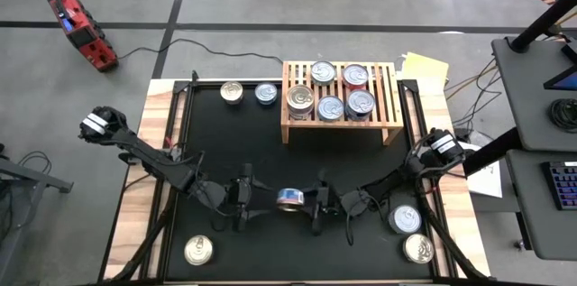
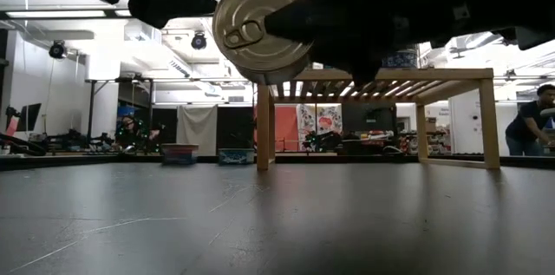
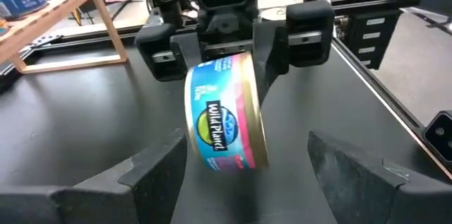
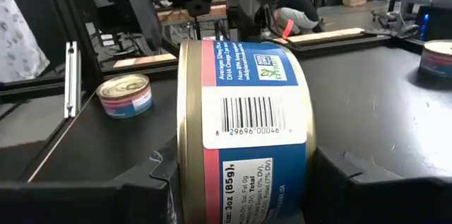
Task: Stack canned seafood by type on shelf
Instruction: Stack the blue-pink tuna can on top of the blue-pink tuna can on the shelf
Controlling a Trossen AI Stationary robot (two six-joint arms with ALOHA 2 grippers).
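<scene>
The right claw [image 1: 305, 201] is clenched on a blue-labelled tin [image 1: 290, 199], holding it on edge above the black mat [image 1: 270, 155], clear of the surface. In the low view the tin [image 2: 263, 28] hangs in the air with its silver pull-tab lid facing outward. From the right wrist the label's barcode is plain to read on the tin [image 4: 244, 128], which sits between that claw's two dark fingers.

The left claw [image 1: 253, 198] stands directly opposite, just beside the tin on its far side from the right claw, fingers spread and released, with nothing between them. In the left wrist view the tin [image 3: 224, 111] shows ahead of the left claw's open fingers, gripped by the right claw [image 3: 226, 37].

Beyond both claws, toward the far edge of the desk [image 1: 135, 196], the light-wood shelf [image 1: 341, 128] carries five tins [image 1: 330, 92] on its slatted top. Two more tins [image 1: 245, 93] sit on the mat just beside the shelf's end on the left arm's side. Near the base of the right arm lie two tins [image 1: 410, 232], and a single gold-lidded tin [image 1: 198, 250] rests well behind the left claw near the desk's front corner.
</scene>
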